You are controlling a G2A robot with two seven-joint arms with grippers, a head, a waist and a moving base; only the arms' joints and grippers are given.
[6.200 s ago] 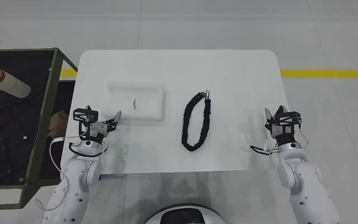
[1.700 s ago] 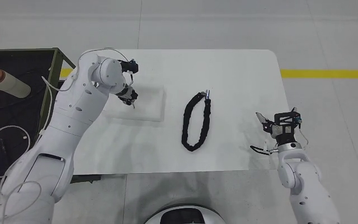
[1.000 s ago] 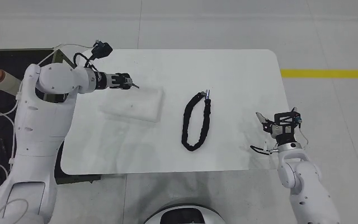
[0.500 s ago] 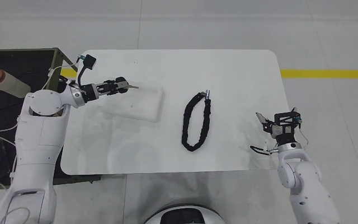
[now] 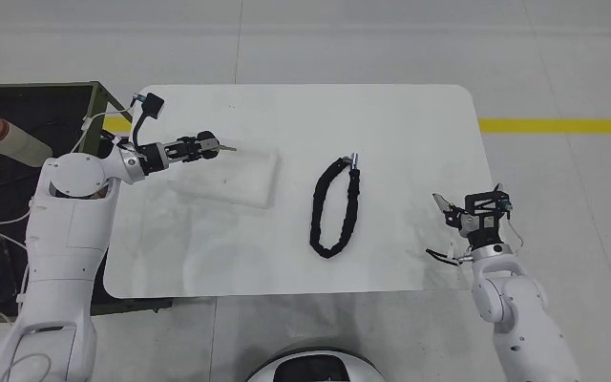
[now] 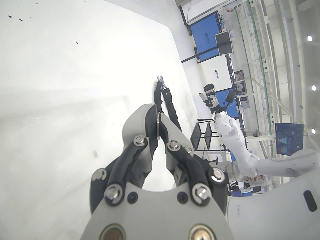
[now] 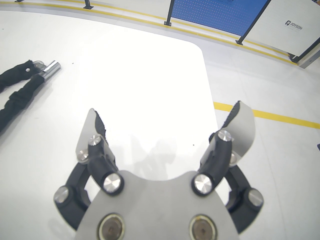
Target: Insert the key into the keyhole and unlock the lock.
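A black fabric-covered chain lock (image 5: 334, 208) lies looped at the table's middle, its metal lock cylinder (image 5: 354, 160) at the far end. My left gripper (image 5: 212, 147) hovers over the far left corner of a white foam pad (image 5: 239, 181), shut on a small metal key (image 5: 229, 148) whose tip points toward the lock. In the left wrist view the key (image 6: 158, 125) stands edge-on between the fingers, with the chain lock (image 6: 168, 99) beyond. My right gripper (image 5: 468, 212) is open and holds nothing at the right front edge; its wrist view shows the gripper (image 7: 167, 116), the lock (image 7: 18, 82) and its cylinder (image 7: 51, 67).
The white table (image 5: 410, 124) has rounded corners. A dark green framed cart (image 5: 57, 105) with cables stands just off the left edge. A yellow floor line (image 5: 544, 125) runs to the right of the table.
My left arm went to the foam pad, closed on the key, lifted it and turned it toward the lock; it has held still for the last half second. The right gripper shifted slightly.
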